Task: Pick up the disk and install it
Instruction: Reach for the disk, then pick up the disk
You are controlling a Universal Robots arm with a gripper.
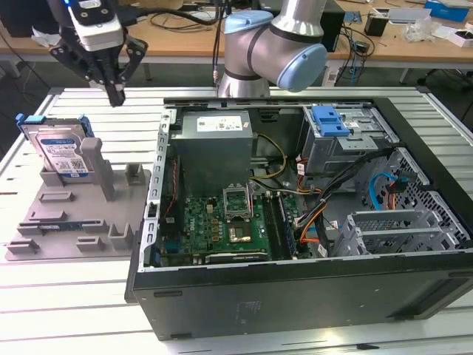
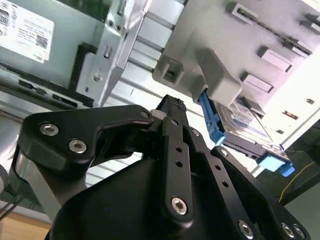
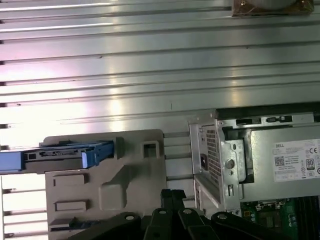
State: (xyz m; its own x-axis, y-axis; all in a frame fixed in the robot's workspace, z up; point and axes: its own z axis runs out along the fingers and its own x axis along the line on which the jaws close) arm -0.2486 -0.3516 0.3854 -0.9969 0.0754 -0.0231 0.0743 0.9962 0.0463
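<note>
One empty gripper point(image 1: 116, 96), fingers pressed together, above and apart from the upright disk point(image 1: 63, 151)

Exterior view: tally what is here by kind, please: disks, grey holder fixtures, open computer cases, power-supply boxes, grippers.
disk: 1, standing in the fixture
grey holder fixture: 1
open computer case: 1
power-supply box: 1, inside the case
gripper: 1, shut, holding nothing
Total: 5

Disk point(image 1: 56, 142) partly behind grey post point(image 1: 91, 157)
</note>
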